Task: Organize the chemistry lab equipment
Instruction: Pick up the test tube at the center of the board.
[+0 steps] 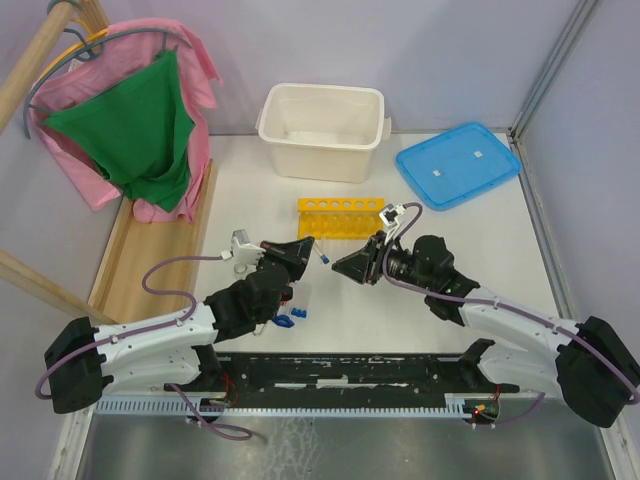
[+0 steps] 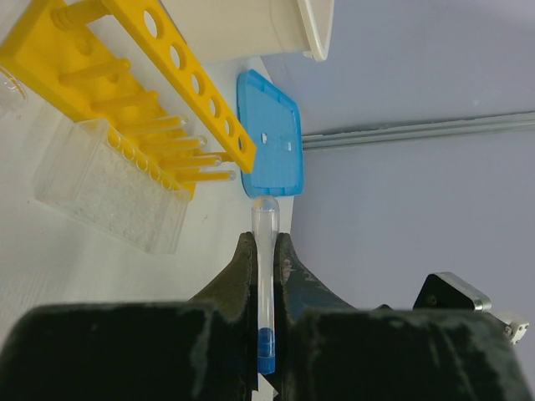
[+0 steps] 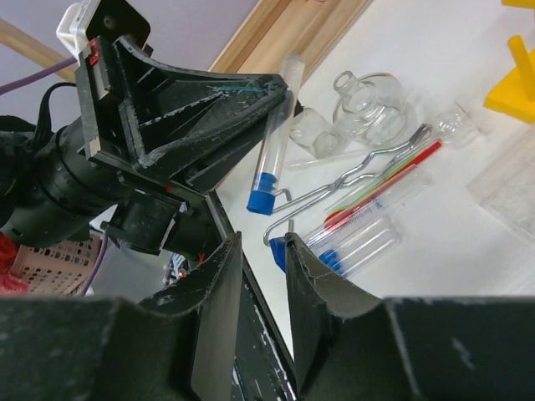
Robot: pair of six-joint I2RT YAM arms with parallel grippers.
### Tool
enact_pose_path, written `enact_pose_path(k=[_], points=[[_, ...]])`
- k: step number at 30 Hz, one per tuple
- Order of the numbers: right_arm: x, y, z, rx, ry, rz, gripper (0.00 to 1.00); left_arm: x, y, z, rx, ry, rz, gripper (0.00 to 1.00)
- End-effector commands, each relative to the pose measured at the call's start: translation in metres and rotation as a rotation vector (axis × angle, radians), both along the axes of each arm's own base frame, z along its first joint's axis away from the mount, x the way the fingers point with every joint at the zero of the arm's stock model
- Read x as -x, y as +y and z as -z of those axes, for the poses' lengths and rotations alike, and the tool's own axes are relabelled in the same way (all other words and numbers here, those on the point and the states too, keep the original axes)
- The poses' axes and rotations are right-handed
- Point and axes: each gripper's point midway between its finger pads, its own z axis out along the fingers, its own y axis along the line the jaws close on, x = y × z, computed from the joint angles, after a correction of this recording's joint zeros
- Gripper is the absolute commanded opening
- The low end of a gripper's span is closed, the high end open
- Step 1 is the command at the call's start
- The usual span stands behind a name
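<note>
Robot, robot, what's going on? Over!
Left gripper shut on blue-capped tube. Right gripper open, empty, near its cap. Yellow rack close, nothing visibly blocking.

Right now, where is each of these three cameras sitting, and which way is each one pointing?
Top external: fixed above and behind the robot, looking down on the table; the left arm and right arm show, bases at the bottom.
Left wrist: on the left arm, looking along the left gripper, shut on a blue-capped tube, toward the yellow rack.
Right wrist: on the right arm, looking past the open right gripper at the left gripper and metal tongs.
Shared: both wrist views show that tube.
</note>
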Motion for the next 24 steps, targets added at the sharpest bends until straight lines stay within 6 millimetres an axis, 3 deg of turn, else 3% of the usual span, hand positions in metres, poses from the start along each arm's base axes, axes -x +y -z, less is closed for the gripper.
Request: enact_pose_path(k=[1, 24], points=[[0.006, 0.013, -0.037, -0.055, -0.114, -0.094, 0.35, -0.005, 0.003, -0.023, 0.035, -0.050, -0.034, 0.03], [-0.003, 0.027, -0.023, 0.031, -0.079, -0.142, 0.34, -0.001, -0.003, -0.023, -0.027, -0.066, 0.021, 0.03]])
